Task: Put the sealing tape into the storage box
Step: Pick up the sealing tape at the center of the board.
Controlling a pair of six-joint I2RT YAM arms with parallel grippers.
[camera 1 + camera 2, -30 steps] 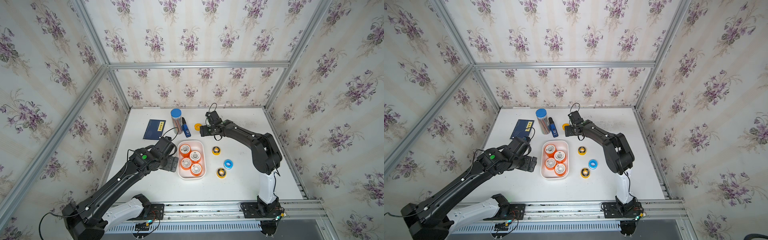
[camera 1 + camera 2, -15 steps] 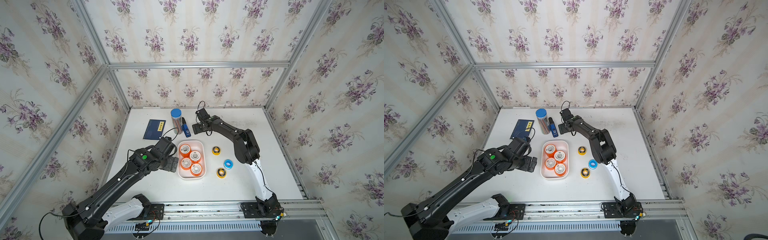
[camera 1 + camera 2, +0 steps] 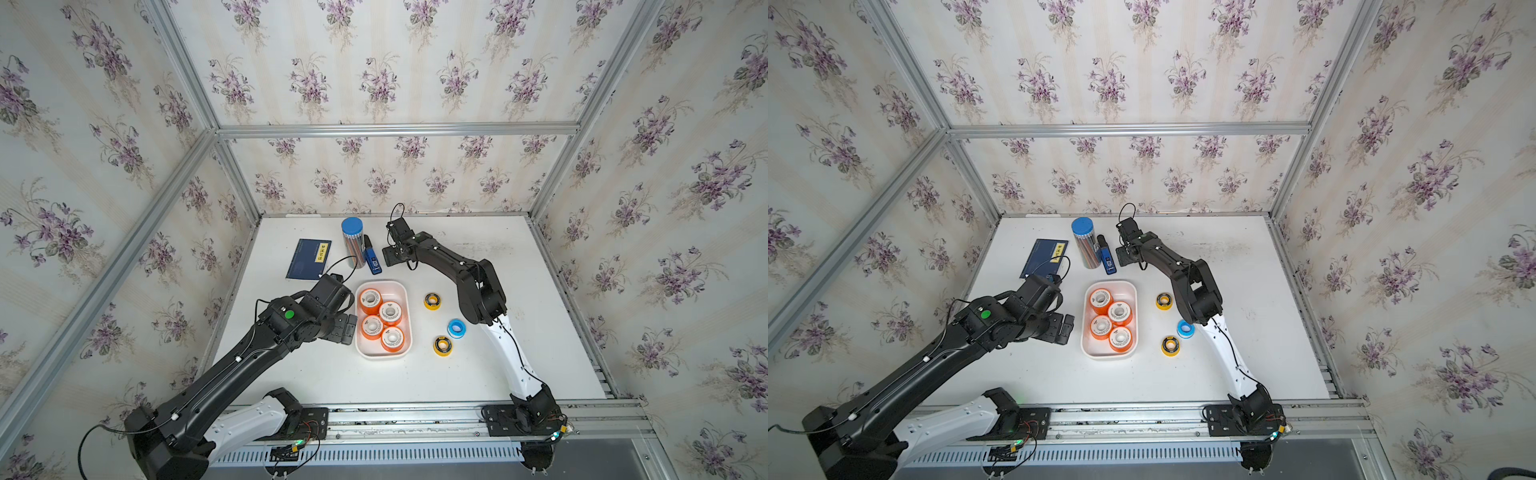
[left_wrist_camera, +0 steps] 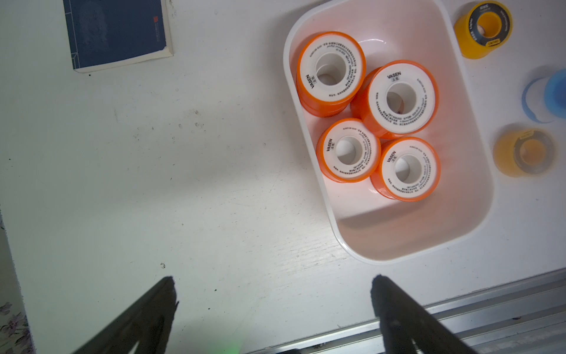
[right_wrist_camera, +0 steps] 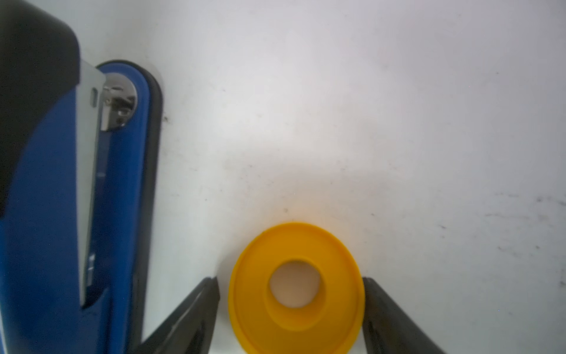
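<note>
Right gripper (image 5: 290, 282) newly astride yellow spool (image 5: 340, 294)

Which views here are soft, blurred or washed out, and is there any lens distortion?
Left wrist view: orange spools sharp, labels readable; blue spool and near yellow spool smeared at the picture's edge. Right wrist view: stapler, close to the lens, is soft; table washed out bright. Both top views: crisp, and the frame bar runs straight, with no visible bowing from lens distortion.
</note>
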